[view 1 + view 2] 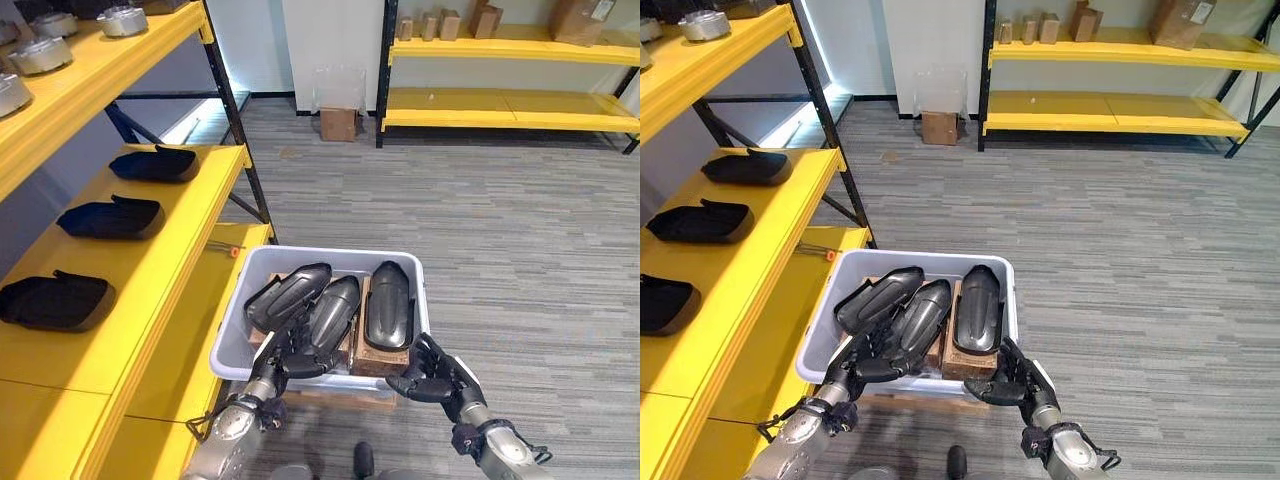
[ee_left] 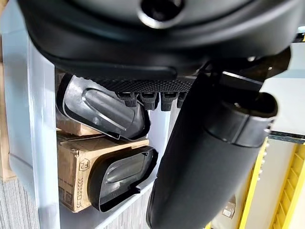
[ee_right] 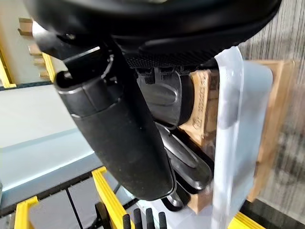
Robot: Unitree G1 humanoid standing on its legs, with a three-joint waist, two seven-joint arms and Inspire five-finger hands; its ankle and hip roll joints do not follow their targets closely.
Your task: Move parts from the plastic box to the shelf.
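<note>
The left robot hand reaches over the near rim of the plastic box, its fingers spread open over the dark parts lying inside; whether they truly clamp one cannot be told. The right robot hand sits at the box's near right corner with fingers spread open at the rim, and its grip cannot be told either.

The pale grey box holds three long, glossy black moulded parts lying lengthwise, side by side; the right-hand one rests on a brown cardboard carton. Small dark print shows on the carton's side, too small to read. The box sits on a low wooden block above the grey floor.

To the left stands the yellow shelf, its middle board carrying three black parts in a row along its length. The board above holds round silver castings.

Across the floor, a far yellow shelf carries cardboard boxes, and another carton stands on the floor.
</note>
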